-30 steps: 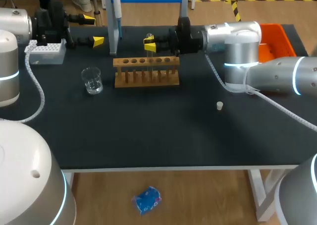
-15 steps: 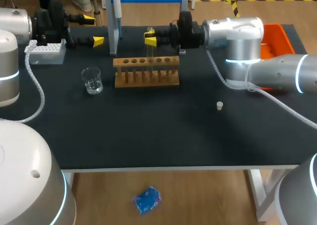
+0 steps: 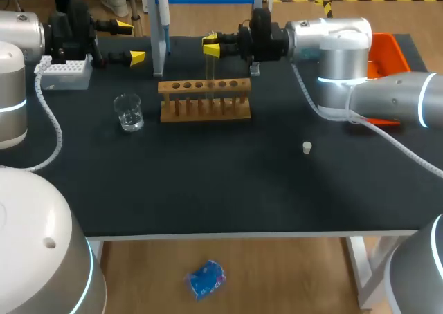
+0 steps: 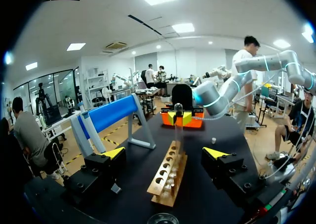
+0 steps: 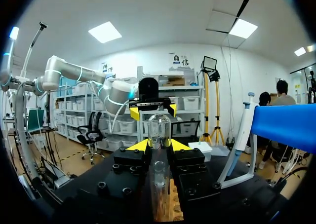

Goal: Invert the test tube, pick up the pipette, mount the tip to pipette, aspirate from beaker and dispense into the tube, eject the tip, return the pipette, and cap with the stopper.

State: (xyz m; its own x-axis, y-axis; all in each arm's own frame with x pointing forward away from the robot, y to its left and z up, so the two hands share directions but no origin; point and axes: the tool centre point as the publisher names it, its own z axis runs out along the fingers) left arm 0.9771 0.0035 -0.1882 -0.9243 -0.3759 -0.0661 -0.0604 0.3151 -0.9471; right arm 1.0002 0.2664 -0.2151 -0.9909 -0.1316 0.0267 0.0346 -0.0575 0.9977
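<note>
My right gripper [image 3: 211, 46] is shut on a clear test tube [image 3: 209, 68], held upright over the wooden rack [image 3: 204, 99]. In the right wrist view the tube's [image 5: 159, 130] rounded end sticks up between the fingers of my right gripper [image 5: 159, 145]. Whether its lower end has left the rack I cannot tell. My left gripper [image 3: 131, 42] stands open at the back left, between the tip box [image 3: 64, 72] and the pipette [image 3: 160, 23] on its stand. In the left wrist view, my left gripper [image 4: 165, 153] faces the rack [image 4: 168, 174] and tube [image 4: 178, 125].
A glass beaker [image 3: 129, 112] stands left of the rack. The small white stopper [image 3: 306, 146] lies on the black table to the right. An orange bin [image 3: 384, 54] sits at the back right corner.
My right gripper has risen with the test tube, lifting it higher in the rack. The left arm has not moved.
</note>
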